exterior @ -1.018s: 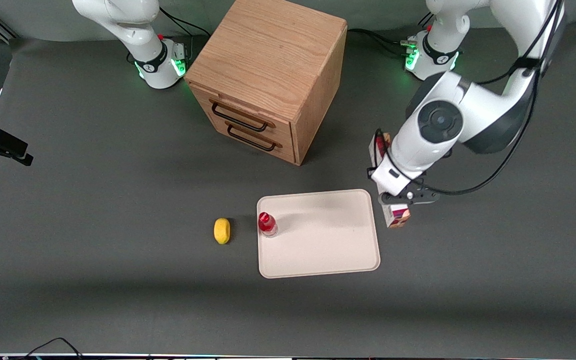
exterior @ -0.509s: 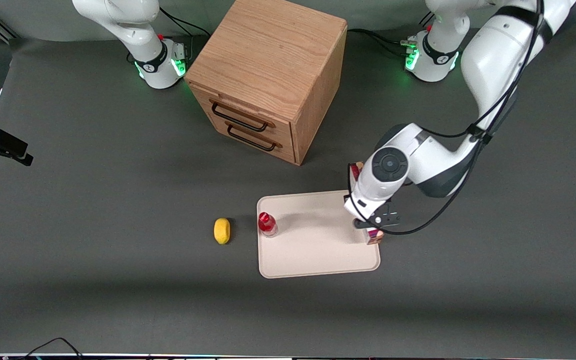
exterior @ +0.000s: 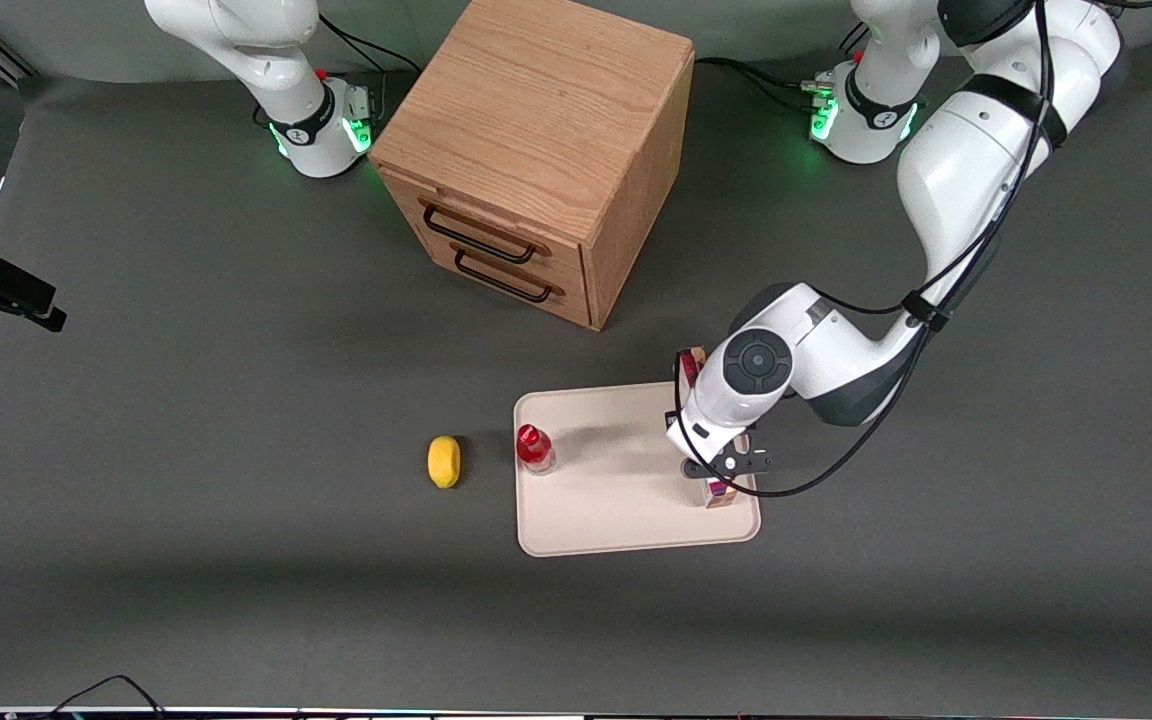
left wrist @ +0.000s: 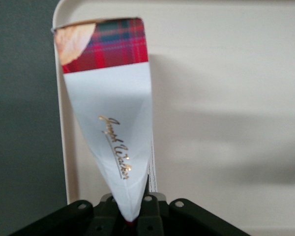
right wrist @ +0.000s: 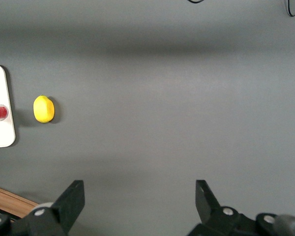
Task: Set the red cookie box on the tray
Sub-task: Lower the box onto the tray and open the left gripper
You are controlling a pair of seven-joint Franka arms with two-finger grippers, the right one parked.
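Front view looks down from high; left wrist view hangs close over the tray [left wrist: 226, 98], which both share.

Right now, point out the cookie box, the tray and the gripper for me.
cookie box [left wrist: 110, 137], left wrist view, on its white label face.
tray [exterior: 616, 525], front view, on a bare part nearest the camera.
gripper [exterior: 723, 468], front view, above the tray, shut on the cookie box.

Even overhead light here, no glare. My arm throws a soft grey shadow across the tray [exterior: 626, 520], and my gripper [left wrist: 132, 221] sits dark beneath the cookie box [left wrist: 110, 123], whose near end blurs. The cabinet [exterior: 536, 150] shades the table beside it.
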